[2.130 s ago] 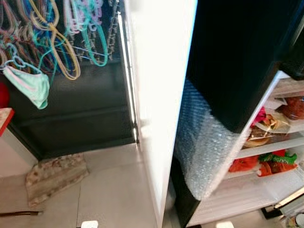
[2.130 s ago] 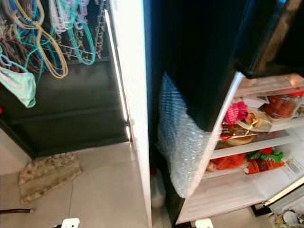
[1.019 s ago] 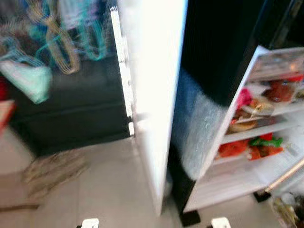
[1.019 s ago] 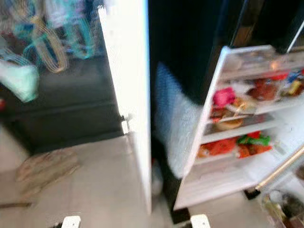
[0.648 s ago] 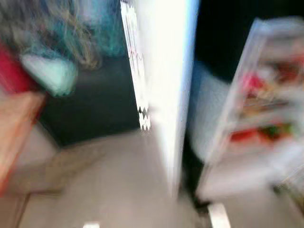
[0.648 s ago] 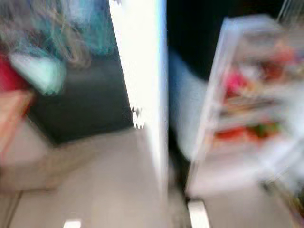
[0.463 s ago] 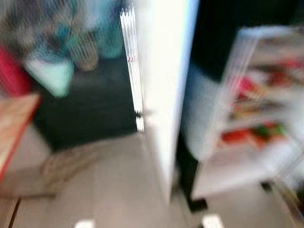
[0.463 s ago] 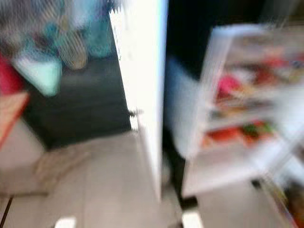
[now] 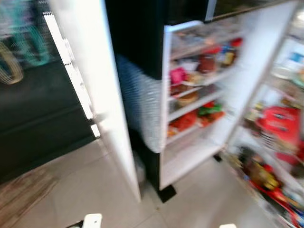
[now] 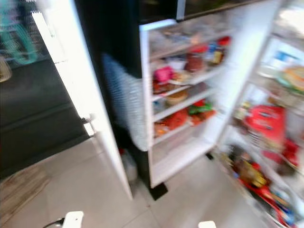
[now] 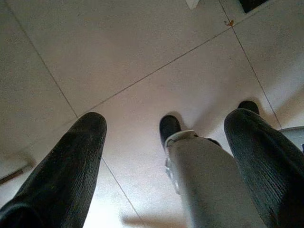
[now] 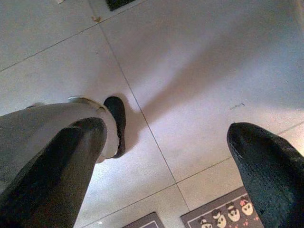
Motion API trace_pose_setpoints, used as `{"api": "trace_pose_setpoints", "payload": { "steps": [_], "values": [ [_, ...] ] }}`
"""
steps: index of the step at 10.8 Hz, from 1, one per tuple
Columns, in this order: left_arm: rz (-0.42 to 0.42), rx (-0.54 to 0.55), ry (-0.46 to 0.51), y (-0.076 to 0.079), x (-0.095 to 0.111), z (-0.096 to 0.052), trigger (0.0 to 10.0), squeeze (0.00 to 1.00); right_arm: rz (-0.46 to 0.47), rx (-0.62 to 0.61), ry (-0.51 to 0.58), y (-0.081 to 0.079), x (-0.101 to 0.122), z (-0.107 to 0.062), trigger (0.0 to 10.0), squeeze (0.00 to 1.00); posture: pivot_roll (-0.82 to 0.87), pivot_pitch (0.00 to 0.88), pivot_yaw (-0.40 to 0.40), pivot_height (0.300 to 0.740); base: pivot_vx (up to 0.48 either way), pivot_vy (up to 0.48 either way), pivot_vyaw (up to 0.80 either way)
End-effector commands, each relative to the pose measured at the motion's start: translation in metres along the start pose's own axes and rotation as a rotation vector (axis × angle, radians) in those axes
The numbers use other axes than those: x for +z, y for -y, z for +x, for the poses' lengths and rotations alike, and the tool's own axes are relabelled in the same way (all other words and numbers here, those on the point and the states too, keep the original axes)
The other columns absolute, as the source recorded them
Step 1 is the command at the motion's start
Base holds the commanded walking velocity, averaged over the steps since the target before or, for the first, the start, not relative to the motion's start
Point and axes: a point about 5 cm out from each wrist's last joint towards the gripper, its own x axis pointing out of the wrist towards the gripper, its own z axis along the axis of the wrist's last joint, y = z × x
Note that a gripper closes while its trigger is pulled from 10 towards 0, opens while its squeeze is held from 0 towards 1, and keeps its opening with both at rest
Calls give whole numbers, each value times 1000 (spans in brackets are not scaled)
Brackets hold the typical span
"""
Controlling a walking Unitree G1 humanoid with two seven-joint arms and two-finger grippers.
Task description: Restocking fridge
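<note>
Standing open ahead of the robot, the fridge (image 9: 142,57) now sits nearer the middle of the head views than a moment ago, the camera having swung right: the hangers and mat that lay at left have mostly slid out of frame, and a second stocked section (image 9: 275,142) has come into view at far right. One white door panel (image 9: 90,71) stands edge-on at left; one black cabinet side carries one patch of bubble wrap (image 9: 142,114). Shelves inside the fridge body: four tiers can be counted, the lower one bare, the upper three holding jars, a pink packet, and red and green packets, too blurred to count singly. At right, one large red packet (image 9: 278,121) among bottles and jars, number uncertain through blur. Floor: pale tiles (image 9: 85,190). Left pincer (image 11: 166,156): hanging idle above the tiles, two black fingers (image 11: 61,171) spread wide, holding nothing; one silver leg and black foot of the robot between them. Right pincer (image 12: 166,166): likewise hanging, fingers (image 12: 52,171) parted and empty, over tiles and a patterned mat edge (image 12: 223,213).
</note>
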Motion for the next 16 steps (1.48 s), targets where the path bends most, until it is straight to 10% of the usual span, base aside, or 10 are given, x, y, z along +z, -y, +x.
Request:
{"api": "trace_pose_setpoints", "payload": {
  "steps": [1, 10, 13, 16],
  "values": [
    [15, 8, -29, -9, -8, -2, 10000, 0, 12, 4, 12, 0, 2, 0, 10000, 0, -70, 0, 46, 740, 0, 0, -788],
    [18, 83, 6, -40, 7, -4, 10000, 0, -49, 121, 85, -70, 50, 11, 10000, 0, -3, 0, 25, 740, 0, -34, -788],
    [41, 44, 8, -25, 15, -1, 10000, 0, 10, 38, 126, -36, 58, 11, 10000, 0, -52, 0, 74, 740, 0, 0, 0],
    [22, 21, 57, -9, 39, 3, 10000, 0, 321, -116, 178, -12, 58, 8, 10000, 0, -85, 0, 85, 740, 0, 0, 0]
  ]
}}
